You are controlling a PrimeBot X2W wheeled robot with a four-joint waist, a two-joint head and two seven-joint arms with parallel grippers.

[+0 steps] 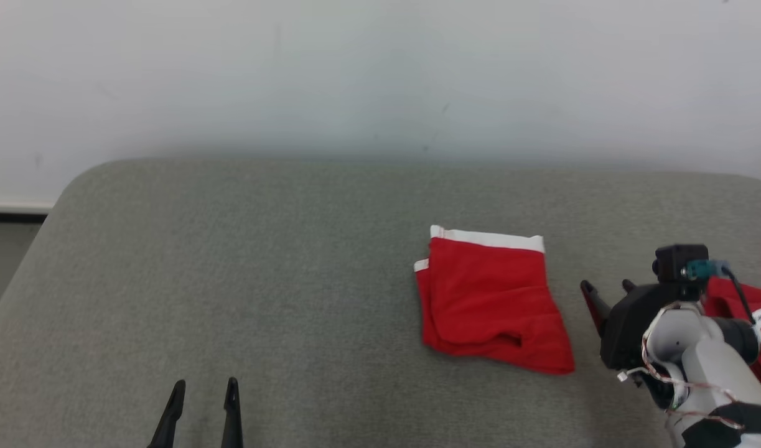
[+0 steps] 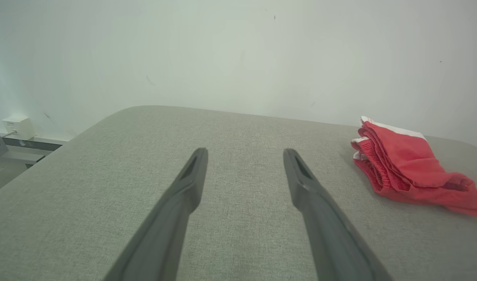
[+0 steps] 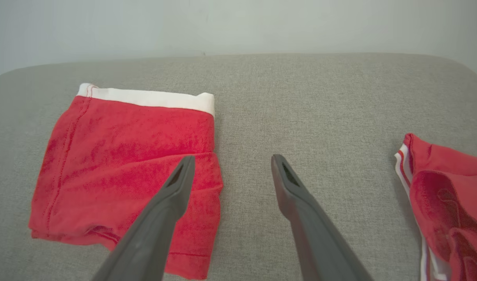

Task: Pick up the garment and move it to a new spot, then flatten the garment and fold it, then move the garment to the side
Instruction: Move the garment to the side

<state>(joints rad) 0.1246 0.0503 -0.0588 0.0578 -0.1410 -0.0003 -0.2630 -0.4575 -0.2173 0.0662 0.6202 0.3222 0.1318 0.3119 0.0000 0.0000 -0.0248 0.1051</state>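
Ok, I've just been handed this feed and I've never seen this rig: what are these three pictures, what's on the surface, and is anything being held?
You are looking through the cameras of a two-armed robot. The wide picture comes from its head, looking down at a grey padded surface. The other two come from a camera on each wrist, looking along that arm's two dark fingers.

In the head view, the left end effector sits at the lower left. The right end effector is at the right, just beside a folded red garment with a white waistband. A second red garment, loosely bunched, lies at the far right, partly behind the right arm.

Both end effectors are open and hold nothing.
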